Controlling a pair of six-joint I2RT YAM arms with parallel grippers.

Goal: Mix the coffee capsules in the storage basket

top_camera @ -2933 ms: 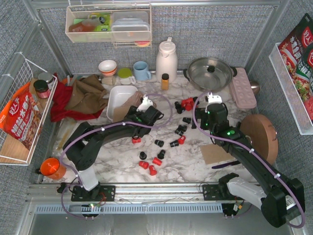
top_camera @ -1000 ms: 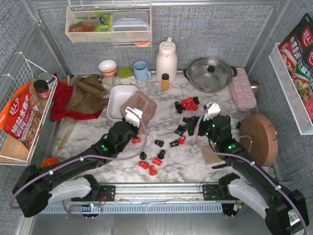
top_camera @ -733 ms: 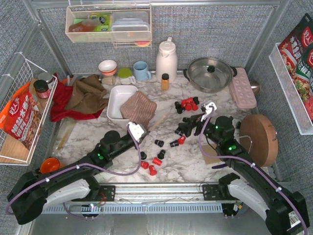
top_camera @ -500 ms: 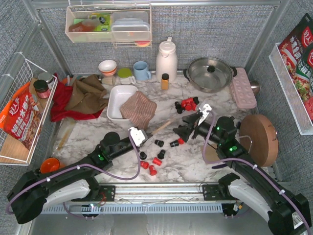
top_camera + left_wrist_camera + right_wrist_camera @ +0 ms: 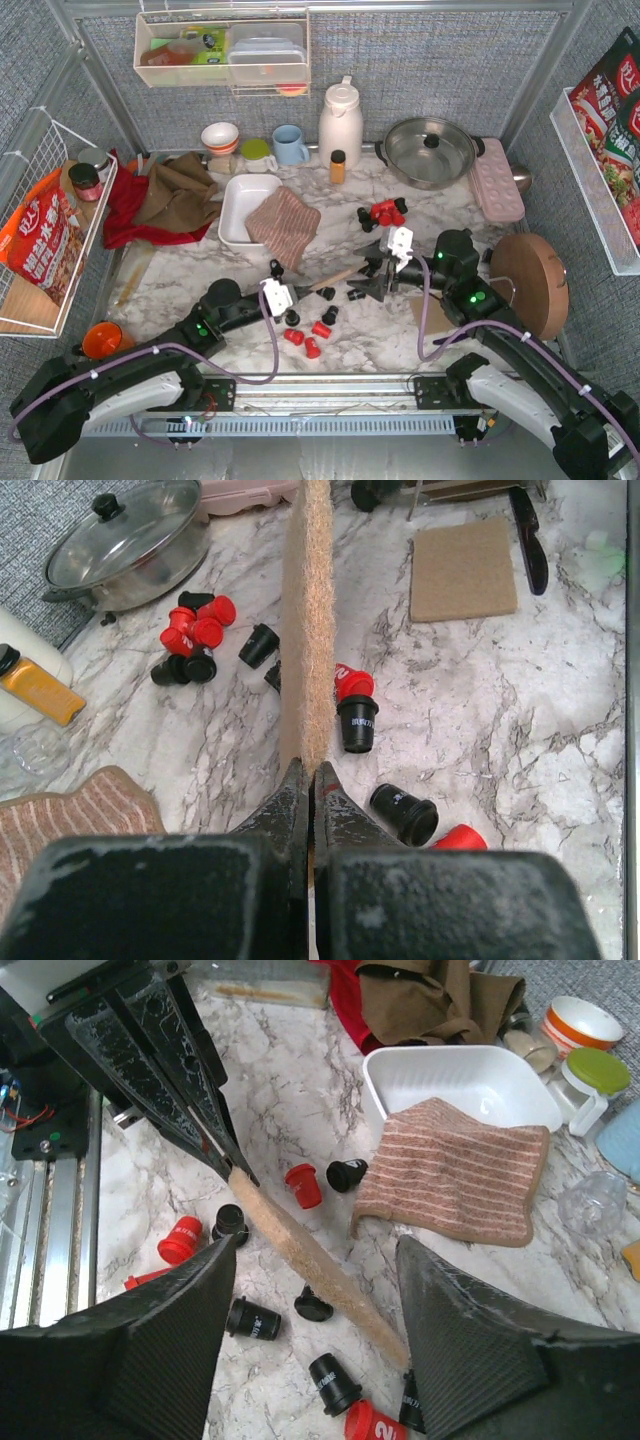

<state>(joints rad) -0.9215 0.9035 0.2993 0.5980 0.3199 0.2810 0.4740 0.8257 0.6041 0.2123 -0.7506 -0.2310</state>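
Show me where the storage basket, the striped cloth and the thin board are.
storage basket (image 5: 243,203), top view, on its bare white floor.
striped cloth (image 5: 286,226), top view, on its middle.
thin board (image 5: 308,630), left wrist view, on its narrow edge.

A mock kitchen in a lab cell: marble counter (image 5: 385,340), pot (image 5: 430,148), jug (image 5: 340,122) and mug (image 5: 290,145) upper middle, grey fabric walls (image 5: 430,60).

Gloss, weave, stone
The coffee capsules (image 5: 321,328) look like glossy plastic; the storage basket (image 5: 245,205) smooth white; the cloth (image 5: 287,225) ribbed, woven; the thin board (image 5: 308,630) rough, fibrous; the table (image 5: 380,335) veined marble.
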